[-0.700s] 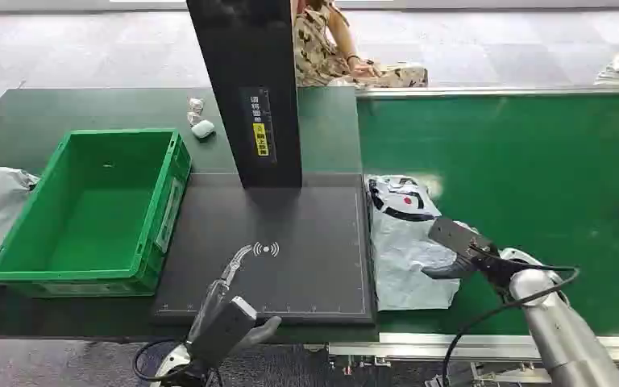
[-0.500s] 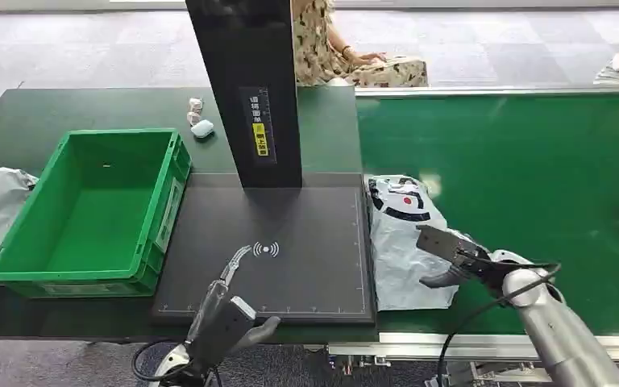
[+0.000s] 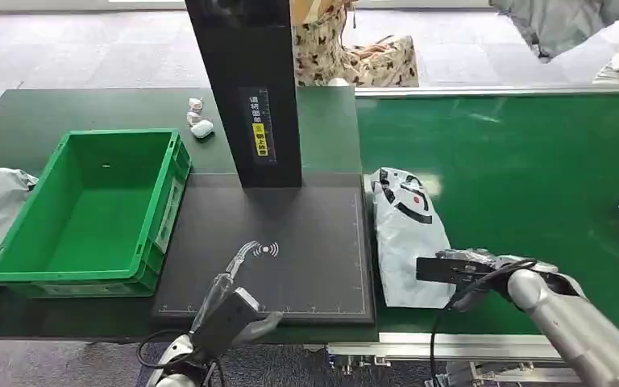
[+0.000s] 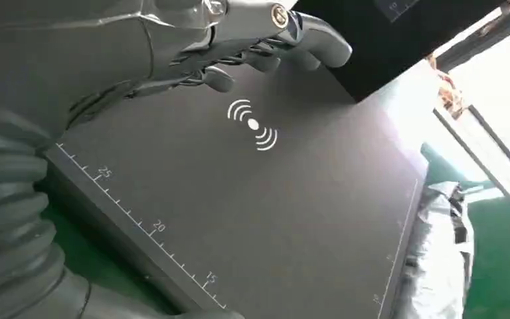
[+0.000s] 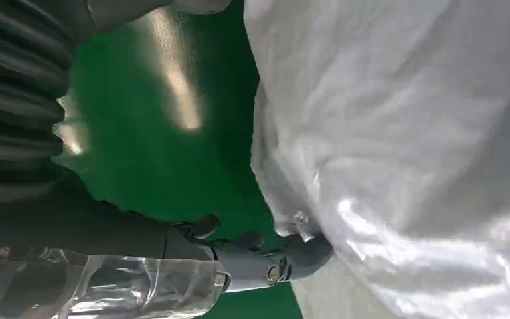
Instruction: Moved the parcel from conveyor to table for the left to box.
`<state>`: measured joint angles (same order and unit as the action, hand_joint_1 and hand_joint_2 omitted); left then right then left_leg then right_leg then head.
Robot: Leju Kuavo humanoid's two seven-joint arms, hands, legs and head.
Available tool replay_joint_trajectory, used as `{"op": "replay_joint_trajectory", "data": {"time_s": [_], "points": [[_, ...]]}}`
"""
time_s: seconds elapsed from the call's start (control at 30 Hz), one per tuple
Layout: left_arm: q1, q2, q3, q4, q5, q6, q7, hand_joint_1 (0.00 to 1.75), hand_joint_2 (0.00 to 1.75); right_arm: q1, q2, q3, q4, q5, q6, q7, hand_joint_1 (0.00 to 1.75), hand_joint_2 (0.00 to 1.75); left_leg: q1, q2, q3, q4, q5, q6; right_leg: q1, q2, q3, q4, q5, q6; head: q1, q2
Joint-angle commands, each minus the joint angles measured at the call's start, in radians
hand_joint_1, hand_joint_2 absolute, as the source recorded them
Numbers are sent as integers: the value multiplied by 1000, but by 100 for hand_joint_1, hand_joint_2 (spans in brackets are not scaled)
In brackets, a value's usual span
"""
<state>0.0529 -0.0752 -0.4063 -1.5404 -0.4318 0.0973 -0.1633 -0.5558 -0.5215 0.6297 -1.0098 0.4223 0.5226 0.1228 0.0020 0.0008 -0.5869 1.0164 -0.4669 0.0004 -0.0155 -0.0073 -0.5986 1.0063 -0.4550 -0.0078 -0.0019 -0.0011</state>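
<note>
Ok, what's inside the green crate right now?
The crate shows bare green floor with a tiny speck. Its near wall hides the strip of floor just behind it.

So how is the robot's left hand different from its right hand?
The left robot hand hangs over the near edge of the black scanner pad, touching nothing. The right robot hand is at the white parcel on the green conveyor, fingertips against its edge. Both have silver arms.
</note>
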Motion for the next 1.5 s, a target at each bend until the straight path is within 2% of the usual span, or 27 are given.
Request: {"op": "replay_joint_trajectory", "data": {"time_s": [0.03,0.1,0.27,0.37,0.5,0.67,0.7,0.73,0.87,1.13,1.4,1.47,1.5], "points": [[-50,24,-23,121,18,3,-7,0,175,12,19,147,83,-1,-27,-6,0,175,1,-1,6,-4,0,-1,1,0,6,-4,0,-1,0,0],[-52,24,-26,128,22,9,-10,0,175,33,35,148,95,9,-57,-17,0,175,1,-1,5,-3,0,-1,1,0,5,-3,0,-1,0,0],[-29,32,-28,113,27,27,-15,0,175,136,120,72,77,98,-295,-23,0,175,2,0,7,-5,0,-1,2,1,8,-6,1,-1,0,0],[-19,32,-29,105,24,32,-17,0,175,188,135,11,26,105,-370,-23,0,175,2,0,4,-3,0,-1,2,1,5,-3,0,-1,0,0],[-18,26,-31,104,20,34,-18,0,175,233,151,-42,-12,122,-404,-27,0,175,2,1,5,-3,0,-1,2,1,5,-3,0,-1,0,0],[-18,12,-30,102,10,40,-16,0,175,308,226,-100,-9,164,-518,-66,0,175,2,0,4,-2,0,-1,2,0,4,-3,0,-1,0,0],[-19,11,-30,102,9,40,-15,0,175,312,229,-99,-8,166,-523,-67,9,175,3,0,7,-5,0,-1,3,0,8,-5,0,-1,0,0],[-19,8,-29,99,6,41,-14,0,175,325,246,-105,-2,166,-542,-78,175,175,2,0,6,-3,-1,-1,2,0,6,-4,0,-1,0,0],[-20,-2,-22,82,-13,47,2,0,175,394,322,-126,-13,189,-612,-82,175,175,3,1,7,-5,-1,-2,3,1,7,-5,0,-1,0,0],[-20,-7,-23,82,-24,38,5,0,175,506,353,-166,-64,204,-632,-60,175,175,3,-1,6,-3,-1,-2,3,-1,6,-3,-2,-1,0,0],[-2,-7,-14,54,-31,45,10,0,175,487,382,-183,-59,230,-658,-62,175,175,3,1,6,-3,-1,-2,3,1,5,-2,-2,-1,0,0],[13,-7,-9,40,-35,54,13,0,175,480,411,-238,-71,212,-758,-124,175,175,3,1,7,-3,-2,-2,3,2,5,-2,-2,-1,0,0],[14,-6,-9,39,-35,54,13,0,175,475,411,-237,-73,213,-756,-123,175,175,3,1,6,-3,-2,-2,3,2,4,-2,-2,-1,0,0]]}}
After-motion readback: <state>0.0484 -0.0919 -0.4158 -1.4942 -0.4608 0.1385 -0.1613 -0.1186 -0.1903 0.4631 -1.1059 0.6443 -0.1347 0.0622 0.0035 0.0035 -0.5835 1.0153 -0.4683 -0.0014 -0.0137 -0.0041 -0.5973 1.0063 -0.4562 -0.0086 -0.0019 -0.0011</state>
